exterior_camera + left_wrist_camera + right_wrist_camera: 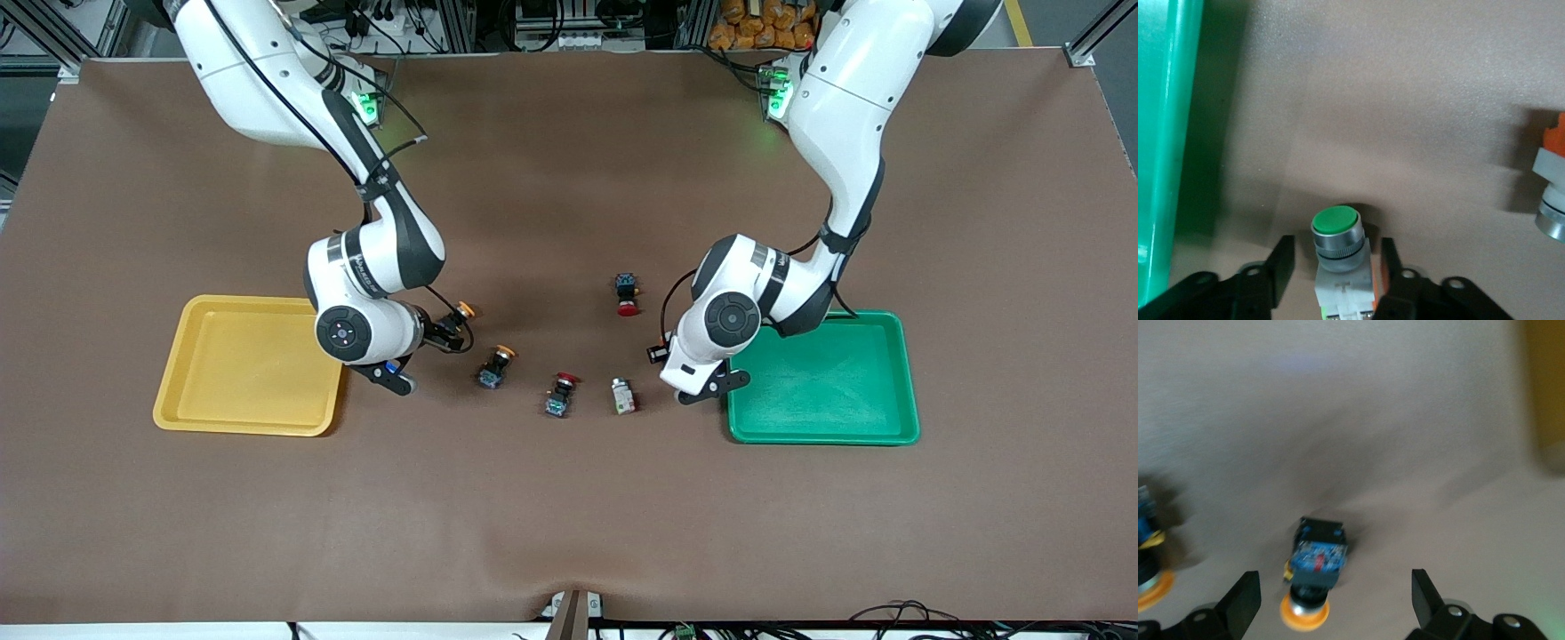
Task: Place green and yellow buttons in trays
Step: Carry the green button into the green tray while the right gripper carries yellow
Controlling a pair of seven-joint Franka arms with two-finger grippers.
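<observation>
On the brown table, nothing is seen yet in the yellow tray [204,356] or the green tray [853,391]; a green-capped button [1336,233] is being pinched by the left gripper [1335,263] beside the green tray, while an orange-capped button [1313,570] is straddled by the wide-apart right gripper [1335,597] near the yellow tray.

The surface [569,516] looks matt brown and faintly grainy. The green tray [822,427] is glossy plastic. The green button [1336,230] has a smooth cap ringed in metal.
</observation>
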